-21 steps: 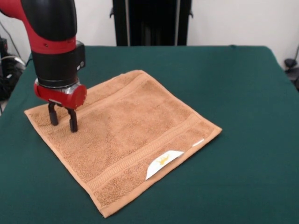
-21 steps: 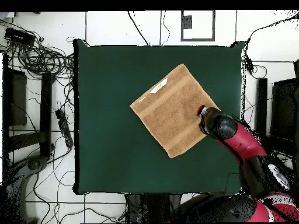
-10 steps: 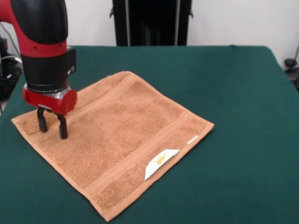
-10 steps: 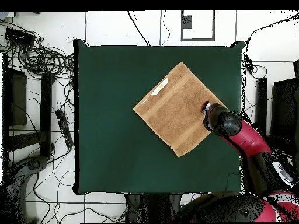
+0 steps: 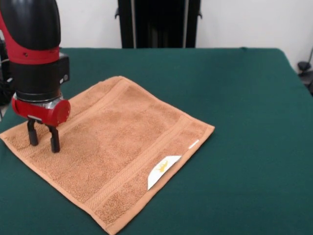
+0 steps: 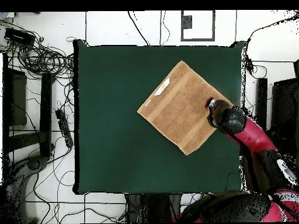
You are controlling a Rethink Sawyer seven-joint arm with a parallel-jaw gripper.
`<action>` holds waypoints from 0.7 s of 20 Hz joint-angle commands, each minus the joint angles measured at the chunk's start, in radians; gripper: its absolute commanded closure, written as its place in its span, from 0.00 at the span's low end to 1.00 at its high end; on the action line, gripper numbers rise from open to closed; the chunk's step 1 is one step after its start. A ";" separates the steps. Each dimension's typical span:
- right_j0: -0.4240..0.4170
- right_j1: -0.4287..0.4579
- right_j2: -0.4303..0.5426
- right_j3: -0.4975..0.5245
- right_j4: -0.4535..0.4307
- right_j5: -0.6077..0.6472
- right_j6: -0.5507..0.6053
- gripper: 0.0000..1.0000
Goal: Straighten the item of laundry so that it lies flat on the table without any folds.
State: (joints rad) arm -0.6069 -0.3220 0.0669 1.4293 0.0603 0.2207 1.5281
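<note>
Pressed down at one corner of the towel [image 5: 105, 154], the claw [image 5: 43, 141] has its two black fingers [image 5: 54, 140] almost fully apart, tips sunk into the pile; they stand spread and grip nothing, with no pinch of cloth visible between them. Almost the whole towel lies away from the claw, running out across the table [image 5: 234, 98] toward the opposite corner, so any further tug outward from this corner would pull along that diagonal. With one arm only, no other hand can hold the far side.

From above, the towel sits as a diamond, its corners toward the table's edges, on the half of the table where the arm reaches in, with the gripped corner nearest that side edge. It is nearly square, so it has no real long axis; the woven bands run along two opposite edges. A white label [image 5: 163, 171] with a yellow mark sits on the edge farthest from the claw. By my reading the cloth already lies flat, with no fold showing.
</note>
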 commanded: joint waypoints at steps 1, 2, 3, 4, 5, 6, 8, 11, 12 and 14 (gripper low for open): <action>0.016 0.058 0.094 -0.028 -0.023 -0.026 0.107 0.00; 0.017 0.055 0.093 -0.023 -0.023 -0.028 0.113 0.00; 0.020 0.049 0.090 -0.011 -0.017 -0.026 0.127 0.00; 0.023 0.044 0.088 0.000 -0.014 -0.025 0.135 0.00; 0.034 0.032 0.077 0.018 -0.008 -0.029 0.153 0.00; 0.040 0.029 0.071 0.023 -0.006 -0.030 0.160 0.00; 0.063 0.024 0.042 0.026 0.004 -0.019 0.180 0.00; 0.092 0.022 0.004 0.028 0.022 -0.037 0.221 1.00; 0.095 0.022 0.001 0.028 0.025 -0.030 0.222 1.00; 0.111 0.021 -0.018 0.024 0.037 -0.012 0.233 1.00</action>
State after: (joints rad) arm -0.5781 -0.3225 0.0433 1.4248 0.0585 0.2184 1.5279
